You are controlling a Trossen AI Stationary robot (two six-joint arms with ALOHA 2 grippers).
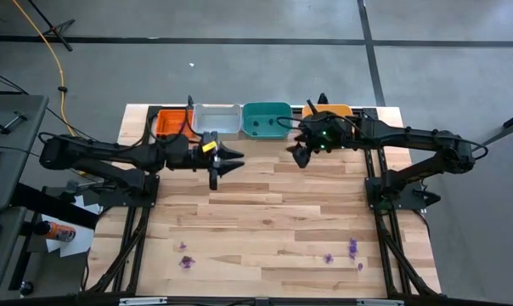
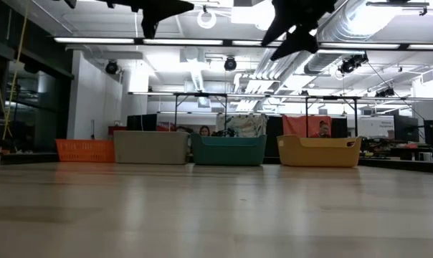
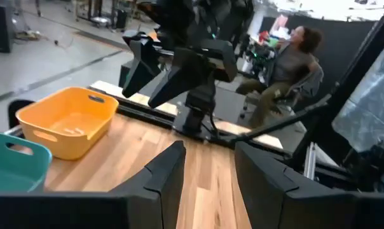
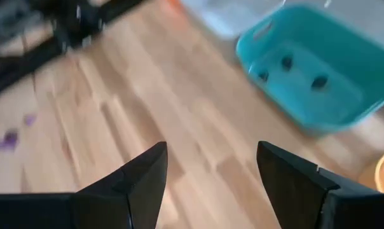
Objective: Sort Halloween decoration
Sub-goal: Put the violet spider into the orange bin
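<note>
Both empty, partly open grippers, left (image 1: 237, 161) and right (image 1: 295, 155), are hovering near the trays; purple trinkets (image 1: 352, 247) by the desk's front edge are awaiting pickup.

Grey concrete floor (image 1: 265, 76) (crossed by dark tape lines), exposed ceiling ducts (image 2: 374, 18), strip lights (image 2: 130, 40).

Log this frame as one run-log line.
left gripper: open, empty, raised near grey tray | right gripper: open, empty, beside green tray | purple trinkets: on table

Four trays (image 1: 255, 119) in a row along the table's (image 1: 265, 221) far edge, trinkets (image 1: 352, 247) scattered near its front edge
</note>
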